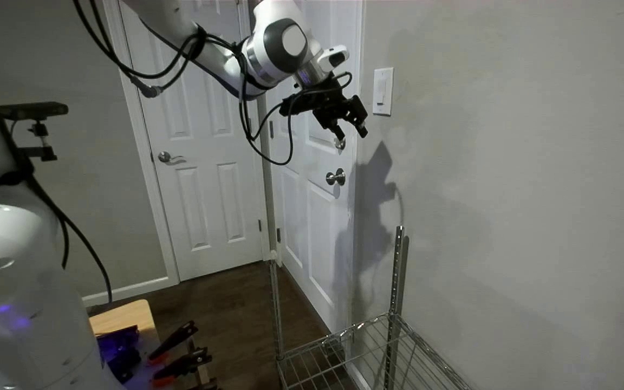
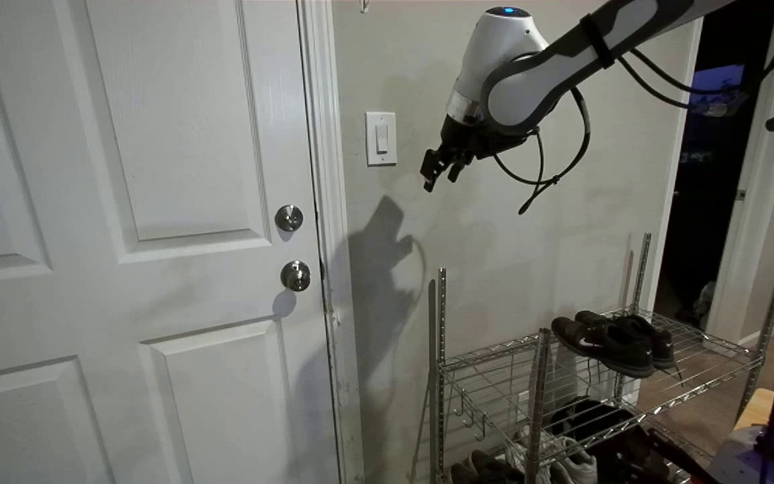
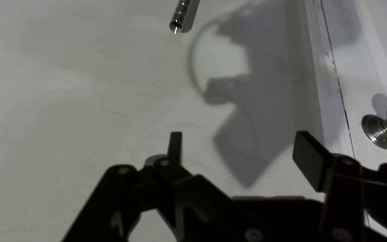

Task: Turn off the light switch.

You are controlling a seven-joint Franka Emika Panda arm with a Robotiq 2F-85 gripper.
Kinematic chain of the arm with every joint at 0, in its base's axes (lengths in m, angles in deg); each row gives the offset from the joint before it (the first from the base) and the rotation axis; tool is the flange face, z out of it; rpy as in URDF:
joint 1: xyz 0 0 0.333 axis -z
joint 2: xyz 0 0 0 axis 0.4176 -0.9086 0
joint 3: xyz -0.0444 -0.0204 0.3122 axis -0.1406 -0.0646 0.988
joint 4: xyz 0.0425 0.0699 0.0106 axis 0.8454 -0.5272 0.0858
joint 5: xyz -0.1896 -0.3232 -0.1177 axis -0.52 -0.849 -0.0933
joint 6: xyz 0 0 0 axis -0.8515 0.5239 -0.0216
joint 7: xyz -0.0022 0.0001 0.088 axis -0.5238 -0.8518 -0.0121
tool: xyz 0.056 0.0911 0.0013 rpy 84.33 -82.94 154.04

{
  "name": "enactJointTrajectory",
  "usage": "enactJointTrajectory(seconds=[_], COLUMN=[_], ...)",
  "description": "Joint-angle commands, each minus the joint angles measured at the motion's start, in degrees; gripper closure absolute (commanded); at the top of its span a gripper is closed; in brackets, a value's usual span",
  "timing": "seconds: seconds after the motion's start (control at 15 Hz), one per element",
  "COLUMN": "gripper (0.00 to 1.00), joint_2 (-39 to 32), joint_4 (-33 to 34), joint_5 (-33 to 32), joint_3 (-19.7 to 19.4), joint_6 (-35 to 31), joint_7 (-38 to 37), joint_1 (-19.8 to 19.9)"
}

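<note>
Light switch and pincer appear in both exterior views, near each other yet apart. The switch is a white upright plate on the pale wall, just beside the frame of a white door with a round metal knob. In an exterior view the plate stands almost face-on, its central paddle clear; whether that is set to on or off, I cannot tell. There the pincer slants downward, reaching lower in the picture than the plate. The wrist view shows its state best: released, fingers spread wide, with wall and the shadow of the robot arm visible through the gap. That view also has the knob in profile, at its edge, and the hollow end of a metal post. A farther door with a lever handle shows only in an exterior view. Black shoes on a wire rack, and a dark doorway, likewise show in an exterior view only, while the rack itself is in both.
</note>
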Motion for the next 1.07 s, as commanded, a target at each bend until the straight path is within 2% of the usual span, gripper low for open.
enactJointTrajectory(seconds=[0.0, 0.47, 0.53, 0.73, 1.0], gripper=[0.47, 0.93, 0.96, 1.0, 0.98], joint_2=[-2.56, -6.01, -6.71, -8.5, -10.82], joint_4=[3.68, 9.07, 10.11, 12.8, 16.41], joint_5=[-4.73, -7.94, -8.33, -11.19, -15.4], joint_3=[0.76, 0.6, 0.55, 0.99, 0.67], joint_6=[-2.14, -3.03, -3.12, -3.19, -3.06], joint_7=[-4.08, -5.42, -5.34, -6.57, -9.06], joint_1=[0.12, -1.56, -1.88, -1.9, -2.34])
